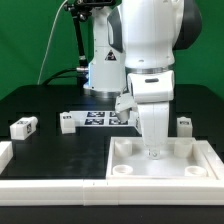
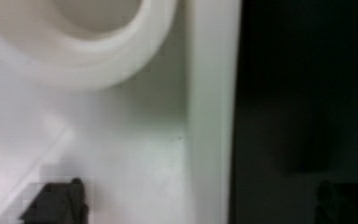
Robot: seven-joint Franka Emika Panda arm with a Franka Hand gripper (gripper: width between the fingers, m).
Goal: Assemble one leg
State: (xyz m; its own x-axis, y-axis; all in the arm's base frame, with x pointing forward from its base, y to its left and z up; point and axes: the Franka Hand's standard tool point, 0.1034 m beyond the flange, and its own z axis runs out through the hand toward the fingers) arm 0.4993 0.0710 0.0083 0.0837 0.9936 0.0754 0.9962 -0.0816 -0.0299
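Exterior view: we see the tool [image 1: 153,148] lowered into the white tray [image 1: 160,183]; the leg [image 1: 22,126] lies on the table [image 1: 60,150], well apart, at the exterior view's left. Wrist view: we see its dark fingertips [image 2: 55,200] spread apart, near a round socket [image 2: 87,30].

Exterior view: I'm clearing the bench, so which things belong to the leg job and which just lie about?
Job: gripper, white tray, four legs.
Lying about: marker board, white front rail.
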